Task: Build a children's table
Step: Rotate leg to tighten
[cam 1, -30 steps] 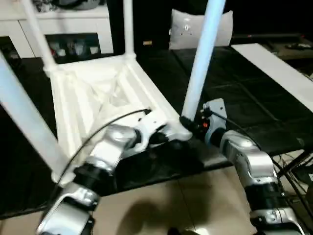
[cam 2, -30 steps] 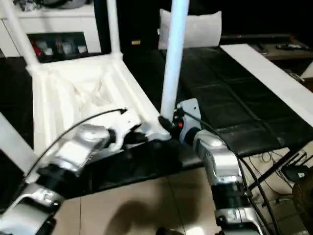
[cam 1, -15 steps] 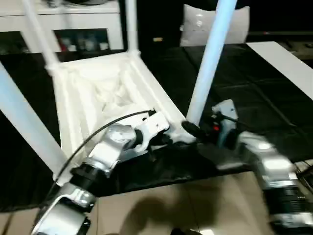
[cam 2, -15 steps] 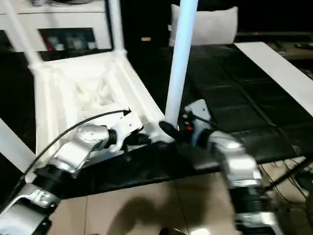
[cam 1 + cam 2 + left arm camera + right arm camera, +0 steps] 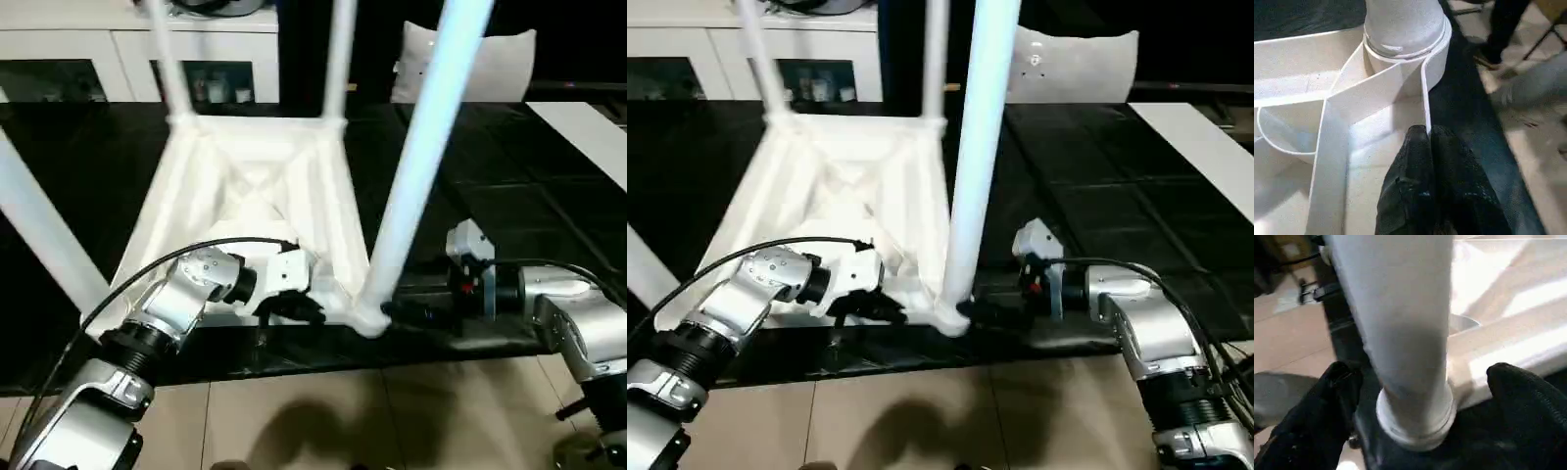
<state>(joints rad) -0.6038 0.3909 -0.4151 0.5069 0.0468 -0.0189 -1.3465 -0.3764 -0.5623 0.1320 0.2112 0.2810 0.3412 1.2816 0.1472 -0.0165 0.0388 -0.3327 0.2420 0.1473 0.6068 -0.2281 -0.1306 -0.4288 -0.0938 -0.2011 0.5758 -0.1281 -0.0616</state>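
The children's table lies upside down on the black work table, its white ribbed underside [image 5: 245,196] facing up. Legs stand in its corner sockets: the near right leg [image 5: 421,166], the near left leg [image 5: 39,235] and two far legs [image 5: 162,59] [image 5: 340,54]. My left gripper [image 5: 1427,134] is shut with the tabletop's thin rim between its fingers, just beside the near right socket [image 5: 1405,44]. My right gripper [image 5: 392,313] is open at the base of the near right leg [image 5: 1400,333], with one black finger [image 5: 1337,387] on each side and a gap to the leg.
The black work table's front edge [image 5: 294,348] runs just under both grippers, with tiled floor [image 5: 294,421] below. A white cabinet with glass doors [image 5: 59,59] stands behind, a white cushion [image 5: 490,64] at the back right, and a white board [image 5: 588,127] at the far right.
My right gripper's fingers have spread away from the near right leg's base and the arm has drawn back to the right. The left gripper stays shut on the tabletop. The camera has shifted.
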